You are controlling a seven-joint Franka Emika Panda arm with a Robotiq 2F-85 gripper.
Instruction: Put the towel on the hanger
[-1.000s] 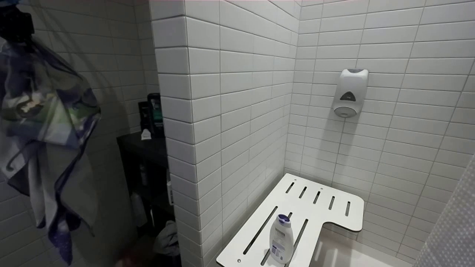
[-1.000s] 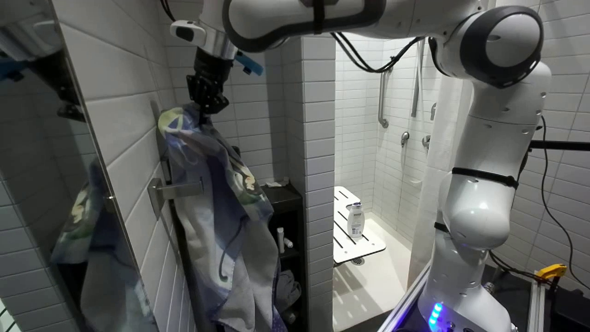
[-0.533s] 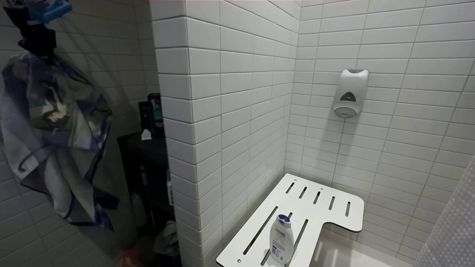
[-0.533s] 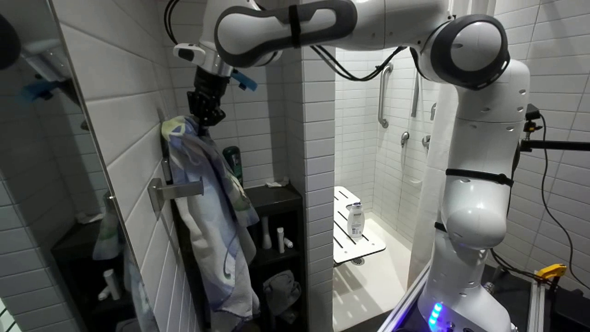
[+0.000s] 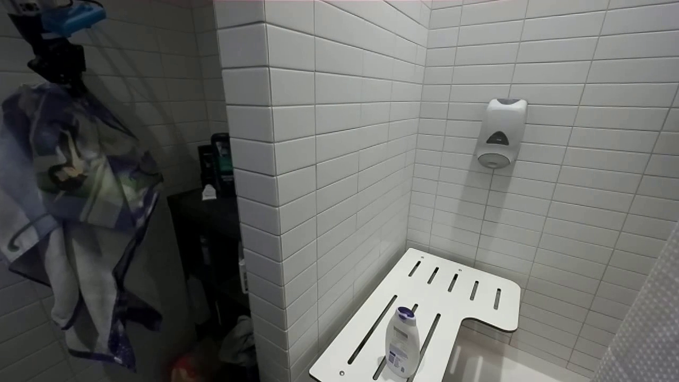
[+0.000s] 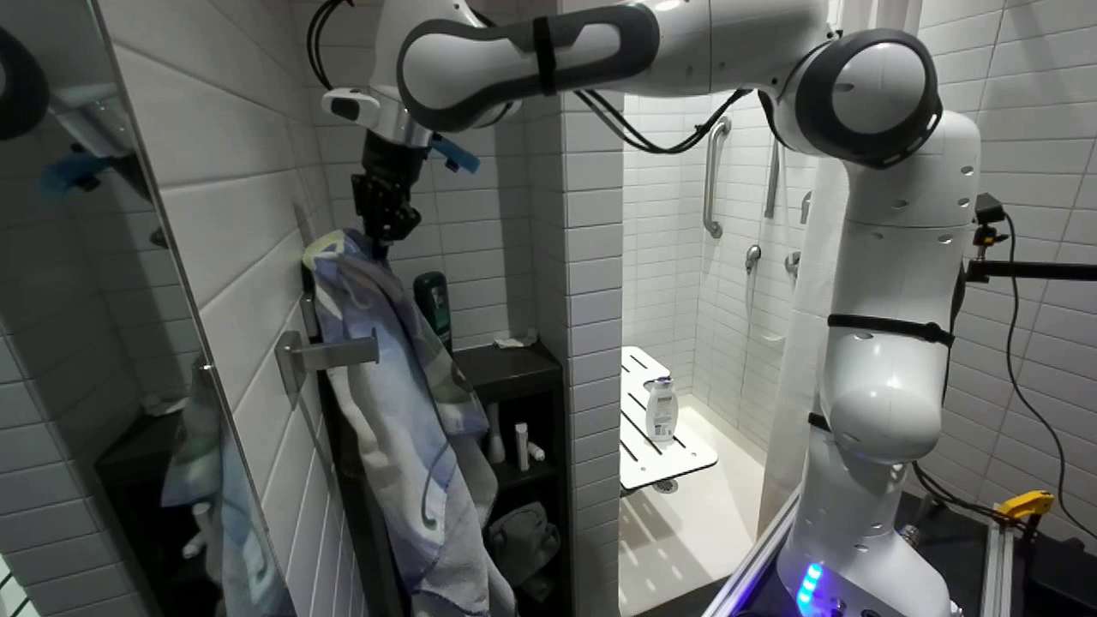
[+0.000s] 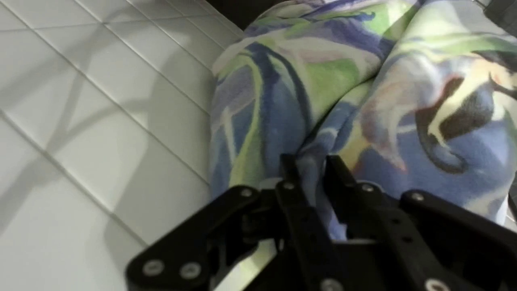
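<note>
The towel, patterned in blue, purple, green and white, hangs down in loose folds in both exterior views point(image 5: 79, 196) point(image 6: 403, 437). It fills much of the wrist view point(image 7: 282, 101). My gripper point(image 6: 379, 244) is above it, fingers pointing down, and is opening around a fold near its top; the fold shows between the fingertips in the wrist view point(image 7: 312, 161). The hanger point(image 6: 338, 353) is a short metal bar with an upturned end on the tiled wall. It overlaps the towel in that exterior view, below my gripper; whether they touch I cannot tell. The wrist view does not show the hanger.
A mirror point(image 6: 154, 343) is on the wall left of the hanger. A black shelf point(image 6: 506, 368) with a green bottle point(image 6: 434, 307) stands behind the towel. A tiled wall end point(image 6: 594, 300) separates it from a shower bench point(image 5: 451, 286) bearing a white bottle point(image 5: 402, 345).
My gripper has moved down with the towel, mostly in the first half second, and away from the left edge in an exterior view. The towel's lower folds have swung. The gripper has opened a little.
</note>
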